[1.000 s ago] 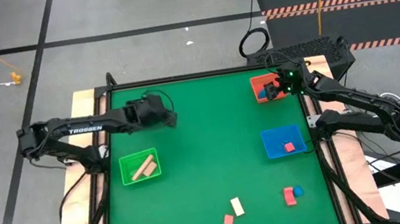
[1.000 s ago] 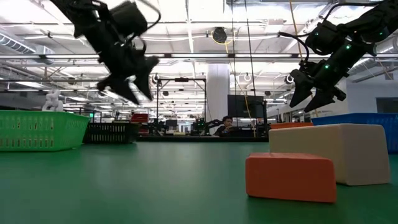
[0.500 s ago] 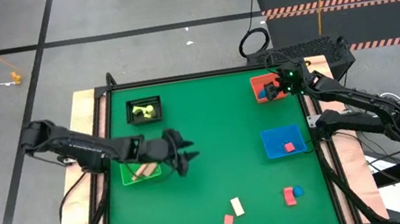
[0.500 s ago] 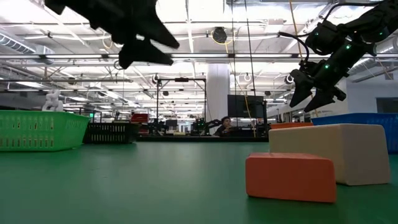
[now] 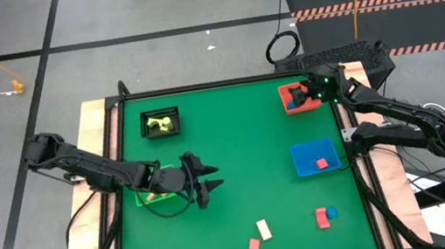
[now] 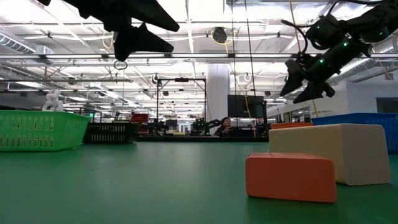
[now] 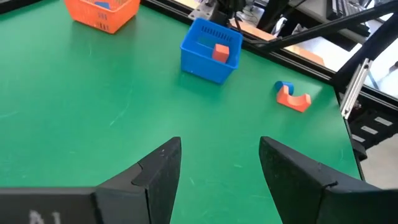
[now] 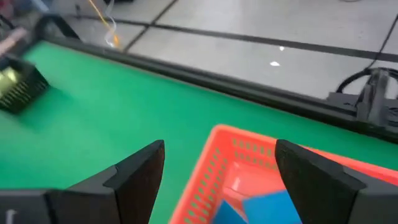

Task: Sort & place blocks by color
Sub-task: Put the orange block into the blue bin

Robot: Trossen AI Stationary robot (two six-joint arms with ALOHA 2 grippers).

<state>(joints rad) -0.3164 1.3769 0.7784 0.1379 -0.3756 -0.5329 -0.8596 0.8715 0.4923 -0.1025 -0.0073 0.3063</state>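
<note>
High view: the left gripper [image 5: 207,182], fingers apart and empty beside the green bin [image 5: 156,193], is well back from the loose blocks [image 5: 259,235] near the front edge, while the right gripper [image 5: 304,93] hangs open above the red bin [image 5: 296,98].

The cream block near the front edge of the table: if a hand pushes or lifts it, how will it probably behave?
The cream block looks like a solid bar lying flat, so it should probably slide, not roll. Its flat faces likely give the fingers a firm hold. The small red block lies close beside it, so a push might shift that too.
</note>
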